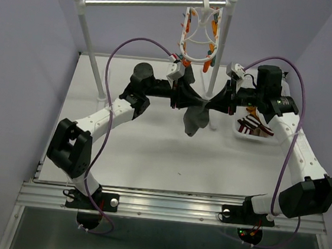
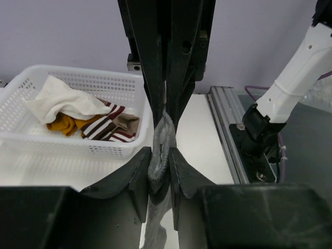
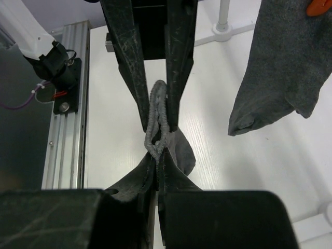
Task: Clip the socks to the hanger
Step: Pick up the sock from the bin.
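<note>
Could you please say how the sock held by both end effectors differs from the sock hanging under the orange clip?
The held sock is pinched at its cuff by the left end effector and right end effector; the hanging sock hangs free of both. The held sock is bunched; the hanging sock hangs flat. Both are grey.

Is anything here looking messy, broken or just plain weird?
Nothing stands out. The left gripper and right gripper both pinch one grey sock in mid-air; a second grey sock hangs clipped on the hanger, and other socks lie in the basket.
</note>
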Tool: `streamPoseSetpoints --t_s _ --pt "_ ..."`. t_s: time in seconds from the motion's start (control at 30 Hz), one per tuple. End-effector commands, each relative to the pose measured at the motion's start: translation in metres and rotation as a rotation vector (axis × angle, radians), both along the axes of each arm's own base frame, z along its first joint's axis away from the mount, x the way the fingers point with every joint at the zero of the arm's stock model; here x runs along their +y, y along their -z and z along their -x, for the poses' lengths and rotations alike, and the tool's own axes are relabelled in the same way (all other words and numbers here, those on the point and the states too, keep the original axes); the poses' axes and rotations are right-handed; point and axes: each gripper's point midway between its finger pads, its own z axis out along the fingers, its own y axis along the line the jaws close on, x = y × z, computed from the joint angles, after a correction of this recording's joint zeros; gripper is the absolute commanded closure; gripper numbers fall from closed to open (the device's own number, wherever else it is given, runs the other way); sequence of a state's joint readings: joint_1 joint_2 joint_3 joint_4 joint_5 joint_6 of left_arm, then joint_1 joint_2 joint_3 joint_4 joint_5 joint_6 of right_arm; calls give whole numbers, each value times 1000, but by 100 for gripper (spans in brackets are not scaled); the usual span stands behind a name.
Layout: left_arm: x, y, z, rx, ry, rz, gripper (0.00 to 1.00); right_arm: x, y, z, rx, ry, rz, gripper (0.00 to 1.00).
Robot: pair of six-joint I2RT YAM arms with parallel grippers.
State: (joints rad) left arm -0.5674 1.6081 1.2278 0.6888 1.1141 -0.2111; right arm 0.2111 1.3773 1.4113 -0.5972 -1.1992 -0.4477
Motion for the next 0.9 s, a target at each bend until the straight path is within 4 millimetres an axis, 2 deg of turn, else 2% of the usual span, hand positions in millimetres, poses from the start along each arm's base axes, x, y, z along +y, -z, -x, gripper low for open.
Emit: streamPoseSetpoints --t_s 0.0,0.1,0.13,0.17,0.33,0.37,0.4,0.47,0.5,0.53,0.57,0.7,0.87 --pt "8 -34 10 -99 5 84 81 0 -22 -10 -86 50 -1 99" --pt "13 -34 7 -95 -34 91 90 1 -24 -12 -93 59 -6 99" --pt "13 -35 7 -97 -40 94 97 1 -24 -11 -85 55 -10 98" --pt "13 -35 6 -94 -41 93 100 1 -25 -10 -84 50 -14 98" --pt "14 -34 6 -87 -47 91 100 -1 -27 -12 -103 77 -7 85" --pt "15 -32 6 -86 -49 89 100 -2 -28 -13 -108 94 -2 70" --pt "16 -33 5 -88 -52 89 100 -3 -28 -14 -111 104 -1 64" --pt "18 -32 5 -86 -56 84 100 -6 -27 -21 -104 157 10 43" --pt "20 -34 4 -91 -63 79 100 -7 -28 -25 -99 184 11 25" --pt "21 -34 4 -97 -67 75 100 -9 -27 -29 -103 206 18 17" --pt "22 -33 2 -101 -73 70 100 -9 -26 -31 -108 217 20 0" --pt "28 -37 -1 -133 -107 52 100 -11 -30 -55 -115 300 13 0" --pt "30 -38 -7 -145 -144 37 100 -14 -57 -80 -73 382 -59 0"
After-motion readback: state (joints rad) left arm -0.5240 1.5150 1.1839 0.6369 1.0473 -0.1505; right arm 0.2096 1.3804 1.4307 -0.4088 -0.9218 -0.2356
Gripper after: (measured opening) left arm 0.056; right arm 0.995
